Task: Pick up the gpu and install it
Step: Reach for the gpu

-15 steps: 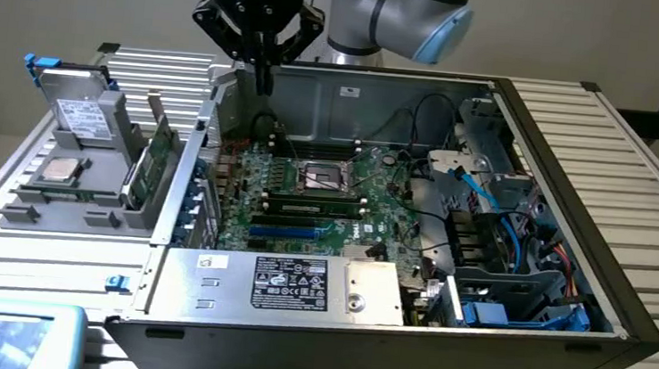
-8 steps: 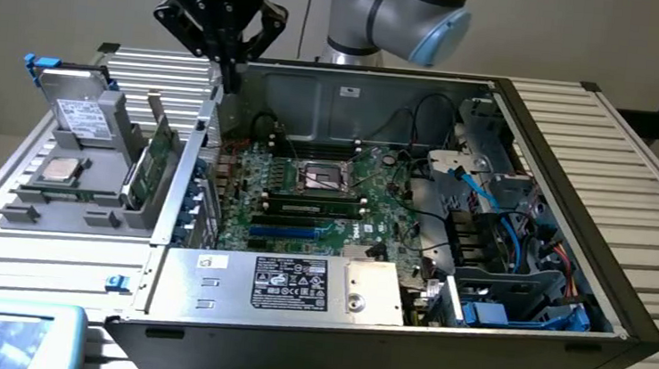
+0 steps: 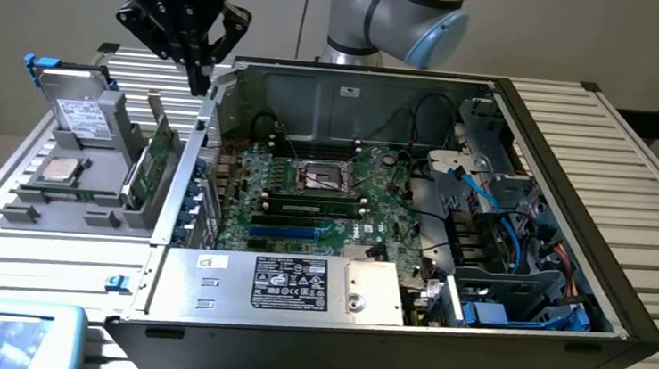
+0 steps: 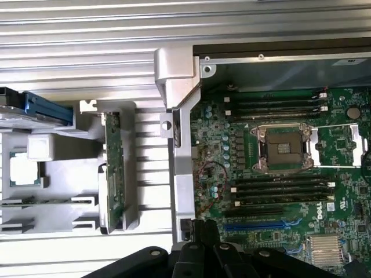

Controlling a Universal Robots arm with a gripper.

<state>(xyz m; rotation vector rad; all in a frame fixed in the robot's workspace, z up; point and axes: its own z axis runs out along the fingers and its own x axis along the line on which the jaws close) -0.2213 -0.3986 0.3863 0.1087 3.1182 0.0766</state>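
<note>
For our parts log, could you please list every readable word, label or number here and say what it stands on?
"DELL": white print on the motherboard, near the blue slot.
"ROBOTIQ": white print on the gripper body.
Not legible: the label on the power supply, the label on the hard drive, and the sticker on the case's back wall.

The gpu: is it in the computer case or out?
Out. The gpu stands on edge in the grey holder, outside the case.
</note>
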